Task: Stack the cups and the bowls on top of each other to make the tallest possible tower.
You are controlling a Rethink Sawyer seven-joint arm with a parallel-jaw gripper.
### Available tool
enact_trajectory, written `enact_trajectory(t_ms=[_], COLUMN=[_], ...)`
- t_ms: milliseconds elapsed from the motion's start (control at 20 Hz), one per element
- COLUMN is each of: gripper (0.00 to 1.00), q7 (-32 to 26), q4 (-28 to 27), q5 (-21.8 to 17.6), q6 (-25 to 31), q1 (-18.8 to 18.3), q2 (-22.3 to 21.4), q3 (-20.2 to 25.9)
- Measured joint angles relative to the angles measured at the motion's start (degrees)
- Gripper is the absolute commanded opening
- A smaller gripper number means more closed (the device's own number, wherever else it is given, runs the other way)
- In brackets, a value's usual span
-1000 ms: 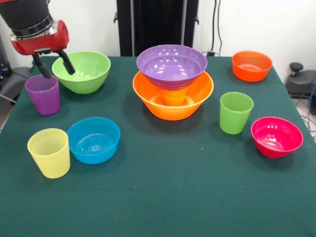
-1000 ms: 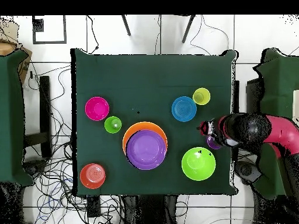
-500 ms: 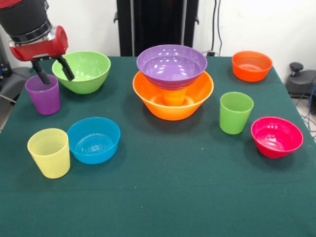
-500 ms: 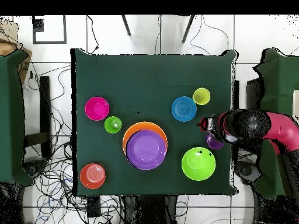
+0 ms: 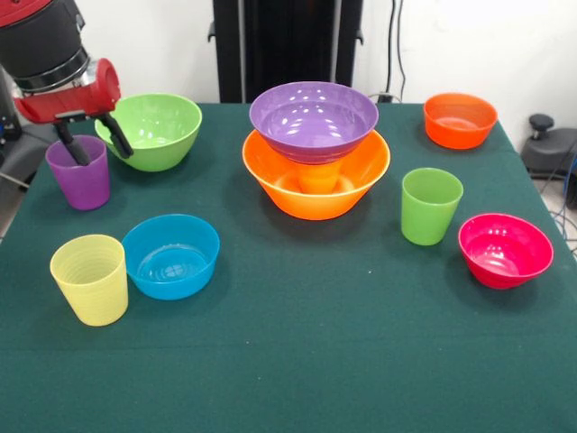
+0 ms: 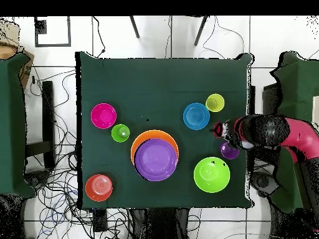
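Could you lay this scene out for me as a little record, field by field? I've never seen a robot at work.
Tower: purple bowl resting on an orange cup inside the large orange bowl
Gripper: open, both fingers outside the purple cup
Loose bowls: green, blue, pink-red, orange-red
Loose cups: yellow, green
Surface: green table

Green table (image 5: 297,361), tangled cables (image 6: 56,187) on tiled floor (image 6: 162,37)

White wall (image 5: 162,45) behind; tiled floor (image 6: 162,31) strewn with cables (image 6: 59,193).
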Motion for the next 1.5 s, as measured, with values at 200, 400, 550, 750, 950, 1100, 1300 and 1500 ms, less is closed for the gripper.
enact_trajectory(t_ms=[200,400,550,750,950,1100,1300,1500], gripper=[1.0,1.0,1.0,1.0,1.0,1.0,1.0,1.0], q7=[-2.1,-5.1,-6.6,-9.5,-12.5,-14.7,-16.1,-17.0], q4=[-1.6,-3.2,-3.8,-5.1,-6.4,-7.3,-8.0,-8.9], q5=[0.0,0.0,0.0,0.0,-0.1,0.0,-0.1,0.0], q6=[0.0,0.0,0.1,0.5,1.0,1.8,3.2,4.4], q1=[0.0,0.0,0.0,-0.2,-0.3,-0.3,-0.3,-0.3], q2=[1.5,2.9,3.4,4.5,5.4,5.5,5.5,5.6], q3=[0.0,0.0,0.0,0.0,-0.2,-0.3,-0.4,-0.5])
